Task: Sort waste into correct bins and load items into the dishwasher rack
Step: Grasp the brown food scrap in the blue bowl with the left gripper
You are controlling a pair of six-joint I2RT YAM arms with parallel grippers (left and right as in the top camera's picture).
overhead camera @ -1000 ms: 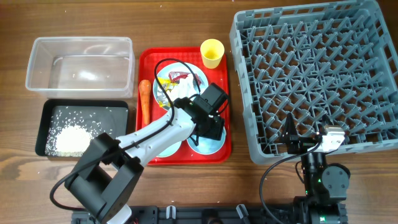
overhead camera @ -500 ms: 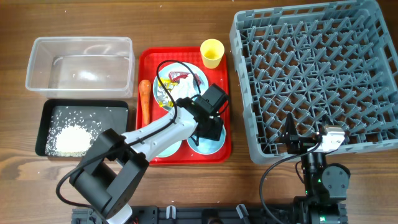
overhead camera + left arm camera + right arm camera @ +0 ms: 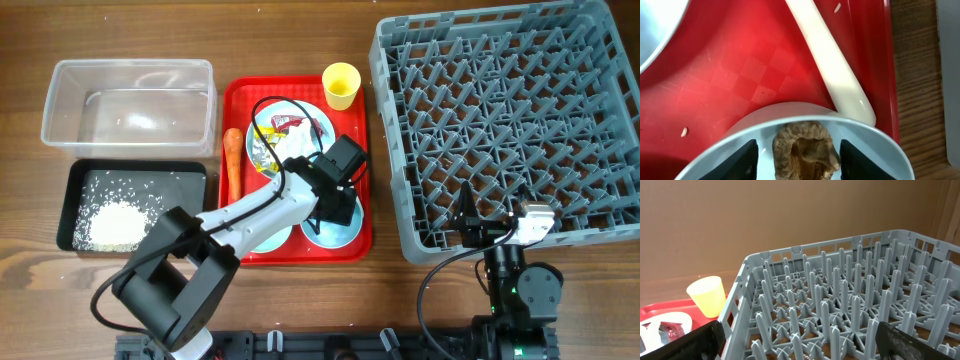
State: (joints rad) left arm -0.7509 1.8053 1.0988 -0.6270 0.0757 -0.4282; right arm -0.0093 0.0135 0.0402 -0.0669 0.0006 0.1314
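My left gripper [image 3: 336, 207] hangs low over a light blue bowl [image 3: 340, 232] at the front right of the red tray [image 3: 235, 95]. In the left wrist view the gripper [image 3: 799, 159] is open, with its fingers [image 3: 747, 160] on either side of the small brown food lump [image 3: 802, 150] in the bowl [image 3: 875, 145]. The white spoon [image 3: 830, 65] lies just beyond the bowl. The plate [image 3: 322, 125] holds wrappers and tissue [image 3: 293, 146]. The carrot [image 3: 232, 160] lies on the tray's left. My right gripper [image 3: 468, 212] is open and empty at the dishwasher rack's [image 3: 510, 120] front edge, and also shows in the right wrist view [image 3: 805, 347].
The yellow cup [image 3: 341, 85] stands at the tray's back right. The clear tub [image 3: 130, 100] sits at the back left. The black tray [image 3: 190, 178] in front of it holds white rice [image 3: 112, 222]. A second bowl [image 3: 268, 238] is partly hidden under my left arm.
The left arm's lower link has shifted slightly. The gripper stays over the bowl with the lump. The right arm has not moved.
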